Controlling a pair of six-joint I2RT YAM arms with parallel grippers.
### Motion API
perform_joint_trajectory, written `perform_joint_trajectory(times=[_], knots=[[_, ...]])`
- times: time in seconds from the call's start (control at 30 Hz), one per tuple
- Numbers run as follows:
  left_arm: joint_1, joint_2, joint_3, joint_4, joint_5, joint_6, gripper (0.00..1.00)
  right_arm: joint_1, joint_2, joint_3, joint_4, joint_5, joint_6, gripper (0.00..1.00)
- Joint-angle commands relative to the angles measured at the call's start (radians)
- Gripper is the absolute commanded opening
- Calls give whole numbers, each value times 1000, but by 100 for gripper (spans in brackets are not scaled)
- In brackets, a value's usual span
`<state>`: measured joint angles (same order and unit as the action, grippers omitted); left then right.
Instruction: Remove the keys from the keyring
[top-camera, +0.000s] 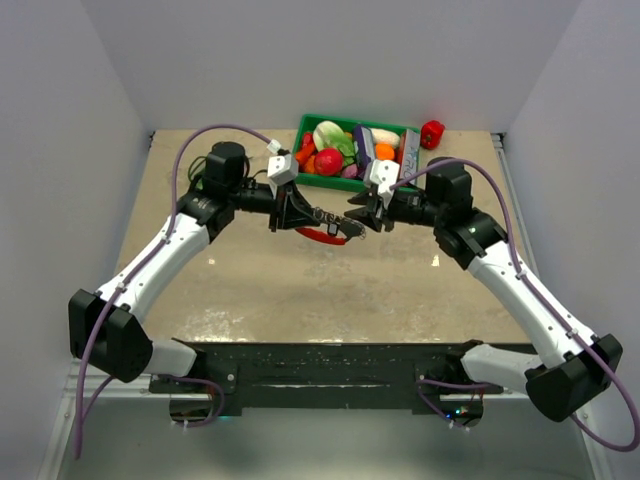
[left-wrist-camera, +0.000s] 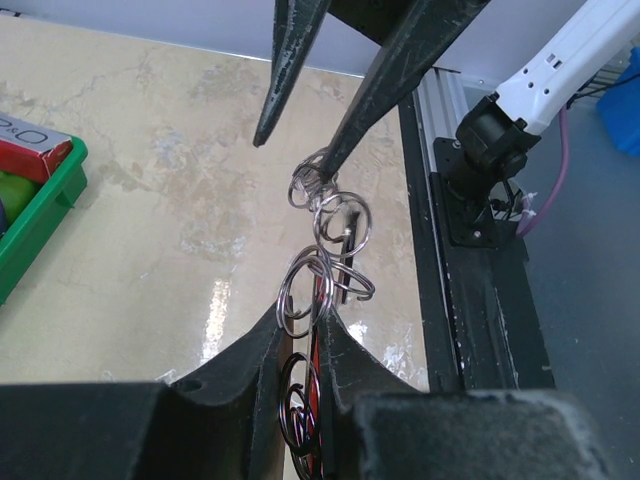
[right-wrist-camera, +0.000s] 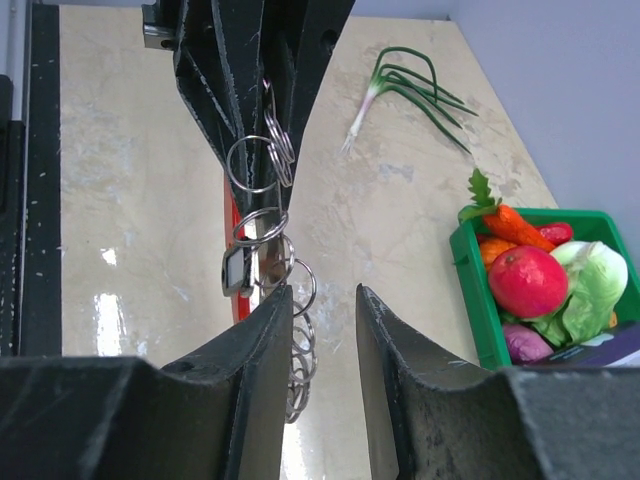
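A chain of small silvery rings, the keyring (left-wrist-camera: 325, 225), is stretched in the air between my two grippers, above the tabletop. My left gripper (left-wrist-camera: 308, 315) is shut on the rings and on the red curved tag (top-camera: 322, 237) that hangs below. In the right wrist view a small key with a black head (right-wrist-camera: 237, 270) and a silvery key (right-wrist-camera: 268, 262) dangle from the rings beside the tag. My right gripper (right-wrist-camera: 323, 292) stands open. Its left finger (right-wrist-camera: 262, 330) touches the end rings, and nothing is pinched between its fingers.
A green basket (top-camera: 303, 132) of toy vegetables stands at the back, close behind both grippers. A red pepper (top-camera: 432, 133) lies to its right. A spring onion (right-wrist-camera: 410, 85) lies on the beige tabletop. Grey walls close in on both sides.
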<state>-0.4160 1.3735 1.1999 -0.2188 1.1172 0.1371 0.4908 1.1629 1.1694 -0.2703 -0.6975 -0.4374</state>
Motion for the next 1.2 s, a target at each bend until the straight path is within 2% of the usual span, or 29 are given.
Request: perform_joint_trajectory(times=[0.0, 0.3, 0.6, 0.73, 0.83, 1.17], knots=[[0, -45, 7, 48, 79, -27, 0, -4, -16, 19, 22, 16, -12, 34], [0, -44, 0, 58, 69, -34, 0, 58, 1, 78, -3, 23, 8, 32], [0, -45, -5, 58, 72, -34, 0, 60, 17, 191, -109, 0, -38, 29], [0, -48, -6, 59, 73, -34, 0, 61, 14, 181, -128, -29, -63, 28], [0, -48, -5, 58, 73, -34, 0, 71, 11, 173, -162, -63, -98, 22], [0, -48, -6, 61, 70, -36, 0, 109, 3, 153, -231, -53, -184, 21]])
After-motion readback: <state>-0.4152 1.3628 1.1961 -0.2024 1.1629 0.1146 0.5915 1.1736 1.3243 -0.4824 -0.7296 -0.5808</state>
